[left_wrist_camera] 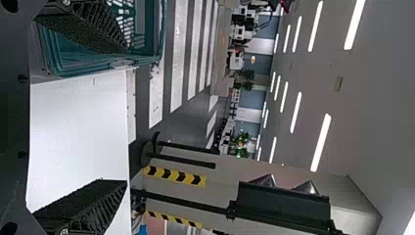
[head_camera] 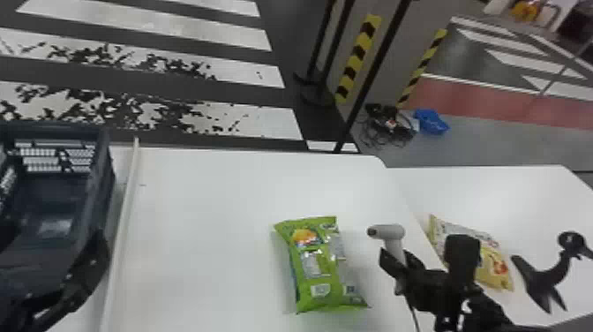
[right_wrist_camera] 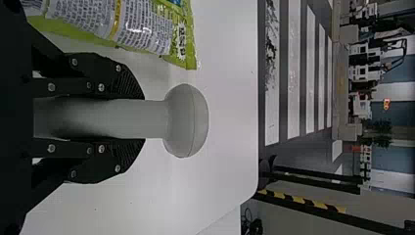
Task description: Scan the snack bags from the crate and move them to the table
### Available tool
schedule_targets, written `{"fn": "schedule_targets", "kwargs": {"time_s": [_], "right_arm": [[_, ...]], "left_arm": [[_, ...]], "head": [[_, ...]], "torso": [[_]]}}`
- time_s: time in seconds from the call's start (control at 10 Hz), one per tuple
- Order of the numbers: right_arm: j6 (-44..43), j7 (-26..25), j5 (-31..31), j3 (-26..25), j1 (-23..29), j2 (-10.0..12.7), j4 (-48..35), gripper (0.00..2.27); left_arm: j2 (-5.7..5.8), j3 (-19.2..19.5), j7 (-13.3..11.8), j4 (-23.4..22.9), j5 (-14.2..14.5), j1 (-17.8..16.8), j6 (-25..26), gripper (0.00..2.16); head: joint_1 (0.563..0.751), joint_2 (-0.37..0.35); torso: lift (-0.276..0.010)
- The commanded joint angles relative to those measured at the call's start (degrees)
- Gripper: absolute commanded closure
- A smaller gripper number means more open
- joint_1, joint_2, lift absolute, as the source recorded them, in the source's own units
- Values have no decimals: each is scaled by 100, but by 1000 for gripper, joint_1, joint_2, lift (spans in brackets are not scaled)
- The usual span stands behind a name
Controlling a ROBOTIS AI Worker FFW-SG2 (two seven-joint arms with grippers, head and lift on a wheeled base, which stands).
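My right gripper (head_camera: 399, 265) is shut on the handle of a grey scanner (head_camera: 388, 231), whose head faces left above the table, beside the green snack bag (head_camera: 315, 269). The right wrist view has the gripper (right_wrist_camera: 143, 119) clamping the scanner (right_wrist_camera: 187, 120), with the green bag (right_wrist_camera: 147, 29) close by. A yellow snack bag (head_camera: 498, 265) lies on the right-hand table, partly behind the right gripper. At the lower left, my left gripper (head_camera: 84, 269) is over the near part of the dark crate (head_camera: 103, 176). Its fingers stand apart in the left wrist view (left_wrist_camera: 127, 115), near the crate (left_wrist_camera: 54, 58).
A pale strip (head_camera: 125, 207) runs along the white table (head_camera: 198, 212) beside the crate. A black stand (head_camera: 545, 276) occupies the right-hand table (head_camera: 529, 194). Black posts (head_camera: 373, 70) rise beyond the far edge, near cables (head_camera: 388, 126) and a blue item (head_camera: 431, 121) on the floor.
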Motion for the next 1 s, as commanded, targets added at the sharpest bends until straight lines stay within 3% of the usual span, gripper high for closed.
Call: {"fn": "schedule_targets", "kwargs": {"time_s": [0.0,0.4,0.6,0.9], "right_arm": [[339,-93,-157,-231,498,260,-799,2243],[322,-128,-676,-591,1491,813,-1554,2243],[532,-110,-720,-556,1632,1059,-1783,2243],[656,-128,-720,-372,1860,1253,-2073,2243]], "left_arm": [[36,-24,2,25,19,-33,0,36],[247,-51,-7,201,257,-227,-17,36],[247,20,-34,280,301,-244,-35,36],[239,134,-60,367,406,-262,-88,36]], "head": [[695,-350],[695,-350],[695,-350],[695,-334]], "torso": [[-95],[-95],[-95],[-95]]}}
